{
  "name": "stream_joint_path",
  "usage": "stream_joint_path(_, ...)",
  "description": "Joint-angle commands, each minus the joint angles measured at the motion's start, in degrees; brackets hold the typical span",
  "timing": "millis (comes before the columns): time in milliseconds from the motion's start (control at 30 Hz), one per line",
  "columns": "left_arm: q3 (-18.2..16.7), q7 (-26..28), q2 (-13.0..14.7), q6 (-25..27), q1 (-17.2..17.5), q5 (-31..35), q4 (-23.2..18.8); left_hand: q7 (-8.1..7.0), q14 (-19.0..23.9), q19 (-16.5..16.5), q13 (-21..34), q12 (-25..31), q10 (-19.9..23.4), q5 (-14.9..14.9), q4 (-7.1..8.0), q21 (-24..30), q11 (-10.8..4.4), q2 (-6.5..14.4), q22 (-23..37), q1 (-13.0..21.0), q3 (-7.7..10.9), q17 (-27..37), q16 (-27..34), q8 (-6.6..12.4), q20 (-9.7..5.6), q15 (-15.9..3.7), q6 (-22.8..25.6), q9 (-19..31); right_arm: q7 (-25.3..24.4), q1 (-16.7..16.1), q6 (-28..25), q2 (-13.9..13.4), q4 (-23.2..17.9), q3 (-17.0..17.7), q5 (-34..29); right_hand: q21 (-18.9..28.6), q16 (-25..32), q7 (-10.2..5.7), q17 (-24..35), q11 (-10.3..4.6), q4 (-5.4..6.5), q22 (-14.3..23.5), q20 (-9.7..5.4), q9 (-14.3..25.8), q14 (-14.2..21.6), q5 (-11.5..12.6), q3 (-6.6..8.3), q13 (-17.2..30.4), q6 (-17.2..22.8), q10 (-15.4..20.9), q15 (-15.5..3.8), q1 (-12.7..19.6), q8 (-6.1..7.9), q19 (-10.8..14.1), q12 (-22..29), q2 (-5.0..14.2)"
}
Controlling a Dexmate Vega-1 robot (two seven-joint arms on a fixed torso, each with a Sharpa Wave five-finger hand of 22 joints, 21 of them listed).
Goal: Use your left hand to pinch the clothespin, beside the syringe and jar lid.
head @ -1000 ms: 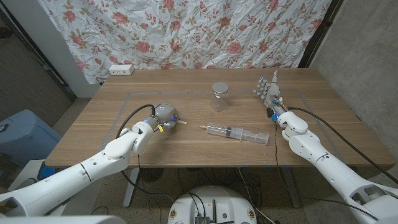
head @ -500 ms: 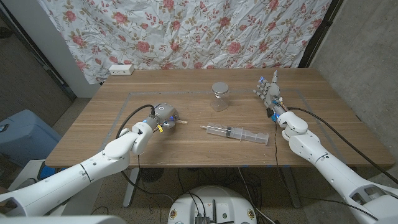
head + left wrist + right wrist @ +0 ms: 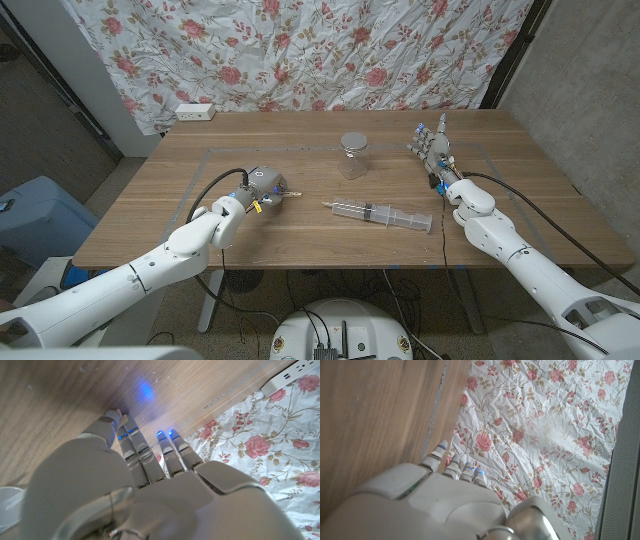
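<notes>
1. The head view looks down from above the table's [image 3: 150, 240] near edge toward its far edge and the floral cloth [image 3: 300, 50] behind, taking in the whole top.
2. The left wrist view sits close behind the left hand [image 3: 150, 485], facing along the wood to the far edge, the cloth and a white power strip [image 3: 295, 377].
3. The right wrist view sits close behind the right hand [image 3: 435, 505], sharing table edge and cloth with both other views.
</notes>
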Motion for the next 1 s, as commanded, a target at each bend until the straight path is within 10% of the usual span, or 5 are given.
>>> stream_joint_path(33,-0.02,-0.01,0.05,-0.98,-0.93,-0.39,0.31,0.98,0.67,0.69,0.15,-0.07,0.31,0.01,-0.05,0.11,-0.06,0.09,0.17,0.83,-0.43,0.16,0.26,-0.21,0.08,-7.65,4.53,0.39,0.03,0.01,0.11,0.02,0.11,-0.01,0.00,0.22,0.33,-0.38,0.19,-0.37,-0.02,0.27,-0.04,0.14,-0.51,0.29,-0.26,0.15,-0.18,0.06,-1.96,0.00,0.33,0.20,0.42,4.14)
stream_joint_path(1000,-2.26,0.71,2.32,-3.57,-0.47,-1.34,-2.04,0.52,1.75,1.13,0.27,-0.40,0.82,0.01,0.15,-0.07,-0.14,1.11,0.18,1.04,-0.76,0.17,0.14,-0.58,0.24,-7.72,5.48,0.53,-0.02,-0.01,0.06,0.01,0.03,-0.01,-0.02,0.23,0.31,-0.45,0.19,-0.39,-0.02,0.27,-0.03,0.14,-0.57,0.29,-0.26,0.15,-0.15,-0.04,-2.02,0.00,0.34,0.21,0.38,4.14)
